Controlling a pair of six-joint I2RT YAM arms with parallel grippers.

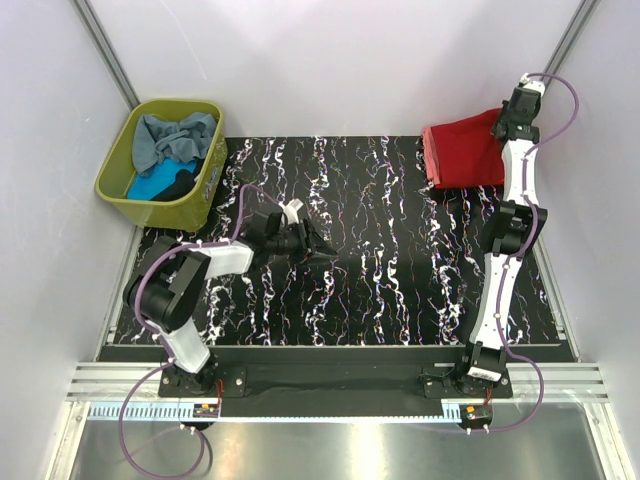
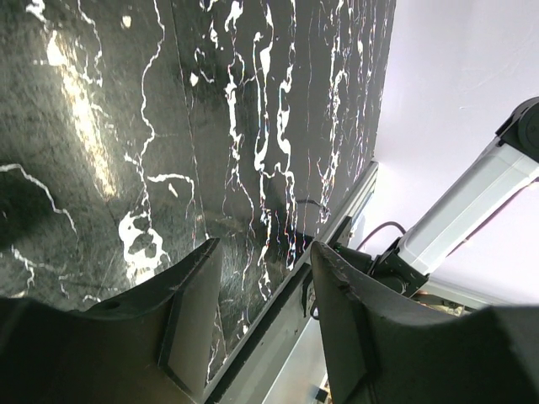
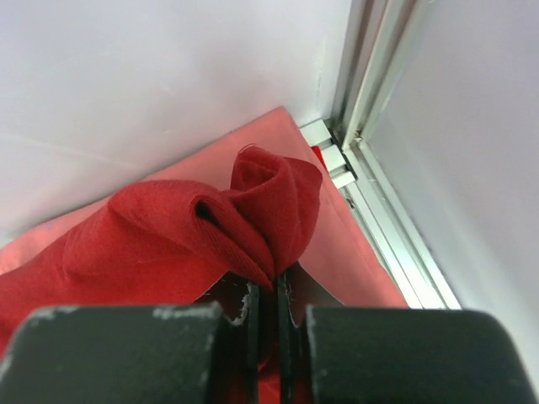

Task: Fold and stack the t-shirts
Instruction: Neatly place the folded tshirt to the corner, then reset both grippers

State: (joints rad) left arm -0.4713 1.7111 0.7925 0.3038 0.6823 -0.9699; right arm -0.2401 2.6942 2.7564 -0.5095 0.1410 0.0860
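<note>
**Right gripper pinches red cloth in far corner; left gripper spread over bare table**

In the upper left of the top view, an olive-green basket (image 1: 149,208) stands on the far left corner of the black marbled table (image 1: 400,290). Three shirts lie crumpled inside it. A grey-blue shirt (image 1: 176,137) fills the far half, with a turquoise shirt (image 1: 148,186) and a black shirt (image 1: 181,184) side by side in the near half.

Left of centre, the left gripper (image 1: 318,246) reaches toward the right, low over the table. Its own camera shows the left gripper (image 2: 265,252) with its two fingers spread and nothing between them, only the veined tabletop beyond. A white link of the right arm (image 2: 472,198) crosses the right edge of that view.

In the upper right of the top view, a dark red shirt (image 1: 465,155) lies on the table's far right corner, against the back wall. The right gripper (image 1: 503,124) is at its far right edge. The right wrist view shows the right gripper (image 3: 268,295) with its fingers pressed together on a fold of the dark red shirt (image 3: 168,240), which bunches into a raised peak above the fingertips. Beneath it a coral-pink shirt (image 3: 278,135) lies flat, reaching the white wall and the metal frame rail (image 3: 370,160) at the right.
</note>
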